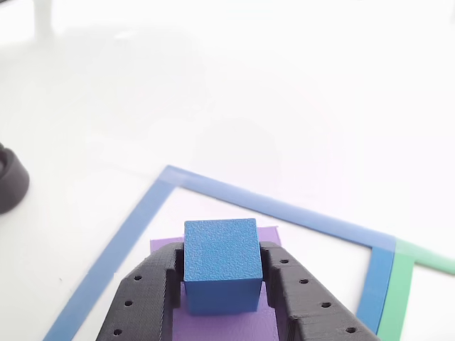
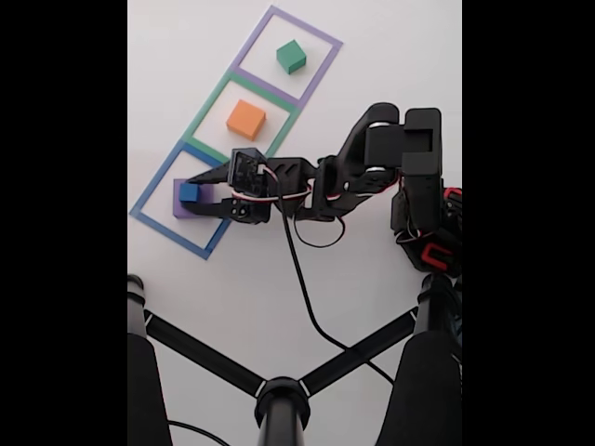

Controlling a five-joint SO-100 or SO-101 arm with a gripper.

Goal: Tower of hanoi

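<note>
Black claw (image 1: 222, 284) fingers were seen closed against both sides of the blue block (image 1: 220, 264), which sat on the purple block (image 1: 227, 320) inside the blue outline (image 1: 142, 213). An off-centre release could have tipped the blue block off the purple block.

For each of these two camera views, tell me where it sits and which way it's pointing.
Other view: sits just behind the gripper, looking forward and down at the blue block between its fingers, over the purple block.
Fixed view: high above, looking down at the table; the whole arm shows.
Shared: gripper, blue block, purple block, blue outline.
</note>
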